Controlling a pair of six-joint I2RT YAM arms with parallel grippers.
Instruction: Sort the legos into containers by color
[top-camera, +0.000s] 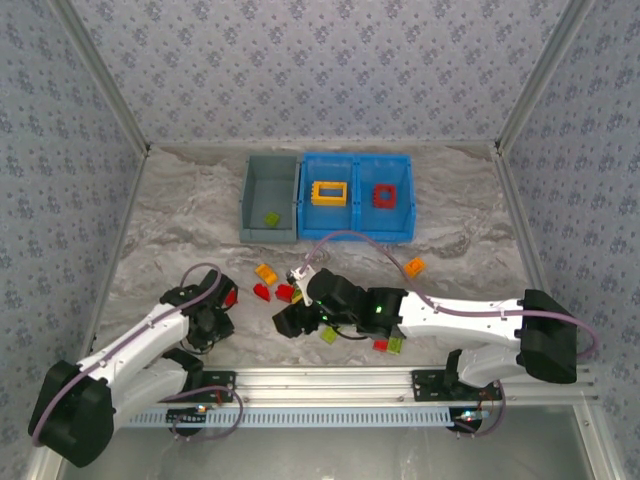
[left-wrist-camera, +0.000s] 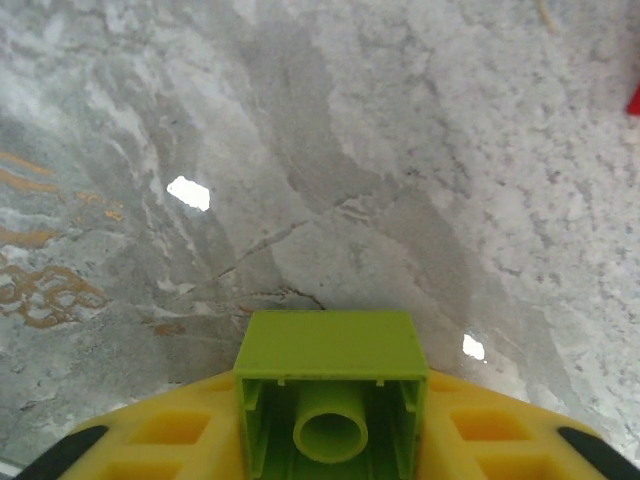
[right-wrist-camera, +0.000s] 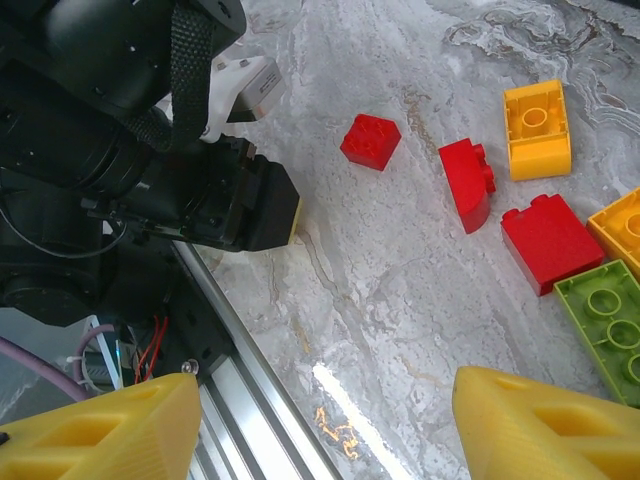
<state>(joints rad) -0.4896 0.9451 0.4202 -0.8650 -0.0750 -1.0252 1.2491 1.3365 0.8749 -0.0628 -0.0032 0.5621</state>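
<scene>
The marbled grey counter (top-camera: 180, 200) fills the middle of the top view. At its upper centre, the blue tray (top-camera: 356, 157) holds a yellow frame (top-camera: 329, 193) in its left compartment and a red frame (top-camera: 385, 196) in its right. Against the tray's left side, the grey bin (top-camera: 249, 200) holds one lime brick (top-camera: 271, 217). At lower left, the left gripper (left-wrist-camera: 330, 430) has its yellow fingers (left-wrist-camera: 160, 435) clenched on a lime green brick (left-wrist-camera: 330, 345), hollow underside toward the wrist camera. At lower centre, the right gripper (right-wrist-camera: 325, 430) hangs with fingers released, wide apart, over bare counter. Beyond them lie red bricks (right-wrist-camera: 370, 140), an orange-yellow brick (right-wrist-camera: 537, 128) and a lime plate (right-wrist-camera: 605, 325).
</scene>
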